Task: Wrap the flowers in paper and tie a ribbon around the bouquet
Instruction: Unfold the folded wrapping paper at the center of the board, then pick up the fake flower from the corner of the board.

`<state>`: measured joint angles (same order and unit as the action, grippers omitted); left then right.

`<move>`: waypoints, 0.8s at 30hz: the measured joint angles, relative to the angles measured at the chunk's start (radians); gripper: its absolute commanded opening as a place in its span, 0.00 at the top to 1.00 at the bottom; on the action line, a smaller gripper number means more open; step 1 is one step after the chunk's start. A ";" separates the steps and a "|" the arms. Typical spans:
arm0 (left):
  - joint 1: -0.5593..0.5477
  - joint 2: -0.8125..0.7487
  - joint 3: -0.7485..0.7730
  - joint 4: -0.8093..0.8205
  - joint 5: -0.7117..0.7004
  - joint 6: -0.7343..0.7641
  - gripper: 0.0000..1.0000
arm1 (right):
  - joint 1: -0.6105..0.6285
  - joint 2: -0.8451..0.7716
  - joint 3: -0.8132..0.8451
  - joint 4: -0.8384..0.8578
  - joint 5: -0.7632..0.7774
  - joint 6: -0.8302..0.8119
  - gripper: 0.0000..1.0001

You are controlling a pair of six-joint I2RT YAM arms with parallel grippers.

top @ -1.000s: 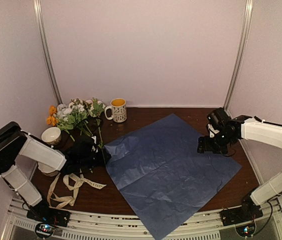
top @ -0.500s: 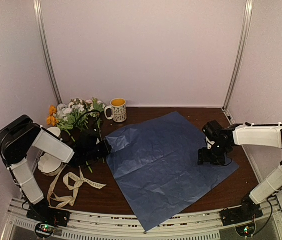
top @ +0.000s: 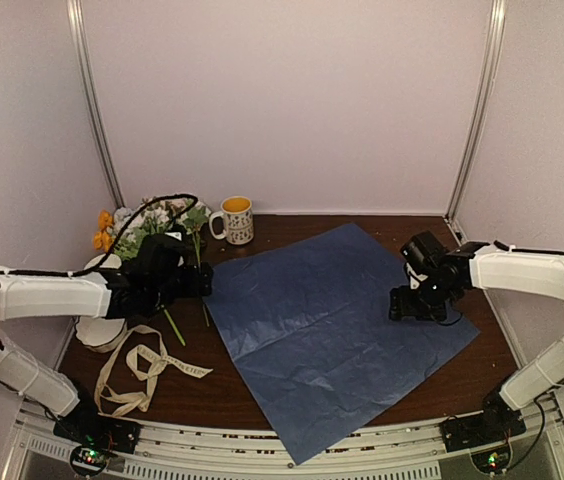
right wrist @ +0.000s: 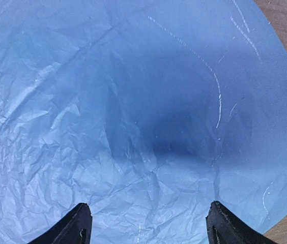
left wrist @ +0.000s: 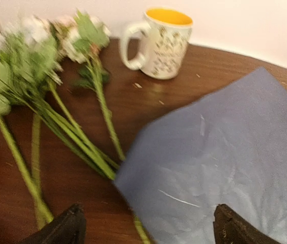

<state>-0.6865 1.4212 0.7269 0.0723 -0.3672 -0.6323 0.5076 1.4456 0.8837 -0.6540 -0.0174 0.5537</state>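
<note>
Two pincers stand open, neither holding anything. The left pincer (left wrist: 148,231) rises quickly with its jaws spread wide, above the spot where the cut ends of the flowers (left wrist: 77,137) meet the left corner of the paper (top: 332,330). One stem seems to pass just under that corner, though the blur makes this uncertain. The right pincer (right wrist: 146,229) hangs equally wide over the right part of the sheet, with only creased blue paper beneath it. Outward from there, the flowers lie flat on the table (top: 292,228) at the upper left of the overhead view, blooms toward the back wall and beside the mug (left wrist: 164,40). The paper is spread flat across the middle. The ribbon (top: 147,370) lies looped at the lower left, well apart from the sheet. Judging by this, the work is at its first step, getting the flowers onto the paper; nothing is wrapped or tied. The next move probably calls for the left pincer to close low on the bunched stems and draw them across the sheet, while the right one steadies the thin paper against sliding.
</note>
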 measured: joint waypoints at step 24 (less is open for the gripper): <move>0.362 0.184 0.298 -0.381 0.076 0.172 0.44 | 0.008 -0.126 -0.006 0.001 0.076 -0.001 0.20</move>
<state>-0.3244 1.6054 1.0245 -0.3084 -0.2913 -0.4603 0.5159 1.3193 0.8776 -0.6529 0.0582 0.5529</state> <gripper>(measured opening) 0.560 0.803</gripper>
